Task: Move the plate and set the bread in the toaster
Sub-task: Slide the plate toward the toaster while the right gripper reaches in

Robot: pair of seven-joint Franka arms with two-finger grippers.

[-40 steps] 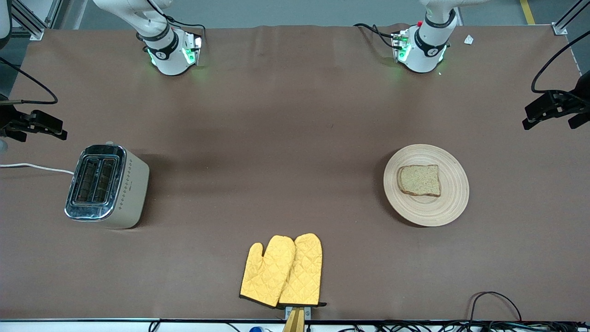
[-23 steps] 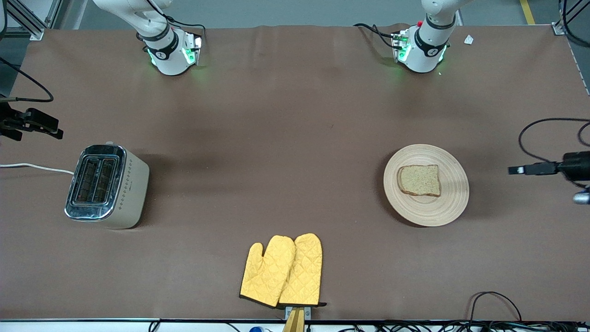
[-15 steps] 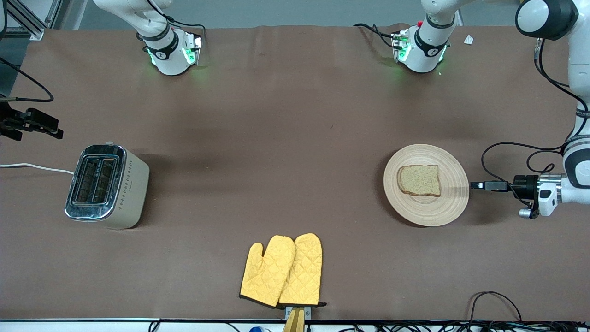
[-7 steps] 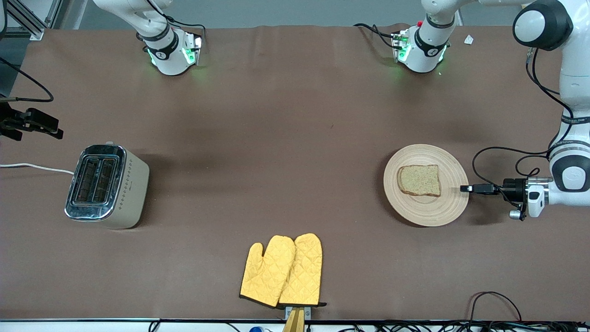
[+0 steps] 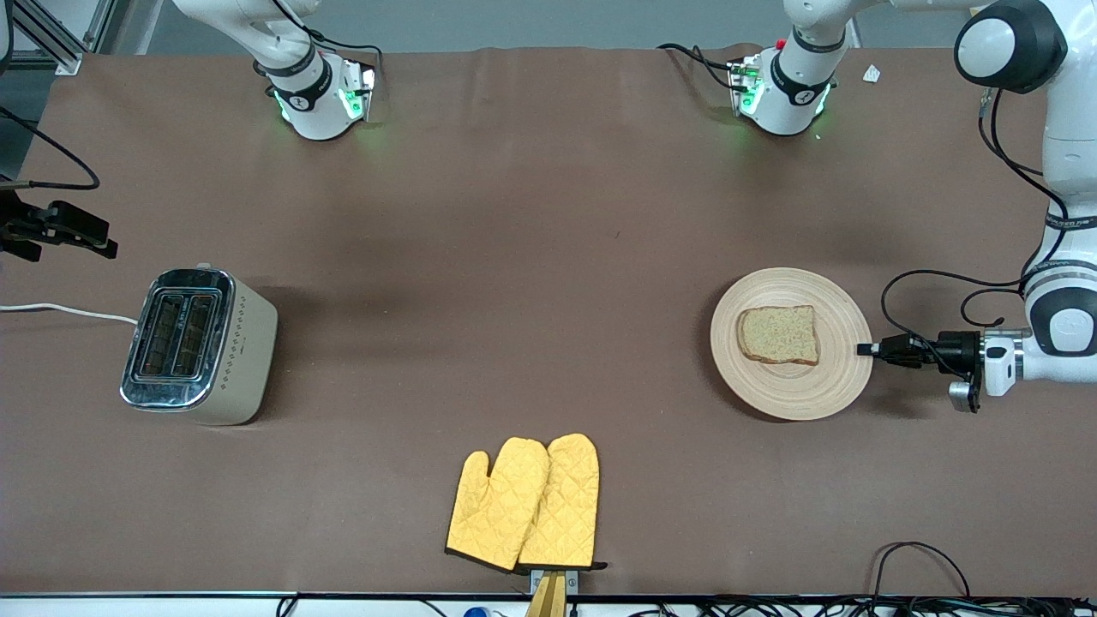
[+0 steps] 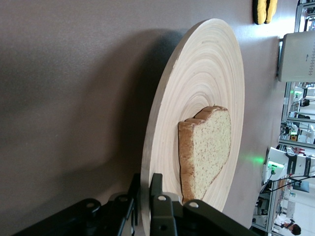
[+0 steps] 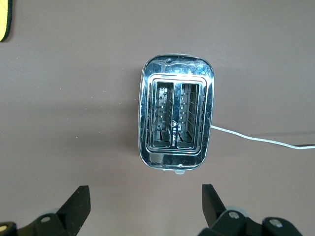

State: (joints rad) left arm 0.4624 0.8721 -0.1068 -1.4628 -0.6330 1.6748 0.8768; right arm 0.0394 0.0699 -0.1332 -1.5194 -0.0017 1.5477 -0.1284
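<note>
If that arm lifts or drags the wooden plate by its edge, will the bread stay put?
Probably, if kept level: the bread lies flat and loose on the plate. The left gripper pinches only the rim, so the stiff plate may sag or tilt, letting the bread slide.

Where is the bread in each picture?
Front view: the bread lies on the plate, toward the left arm's end of the table.
Left wrist view: the bread sits in the lower middle, seen at a slant, on the plate, just past the left gripper.
Right wrist view: no bread here, only the toaster.
Shared landmark: the plate, in the front and left wrist views.
</note>
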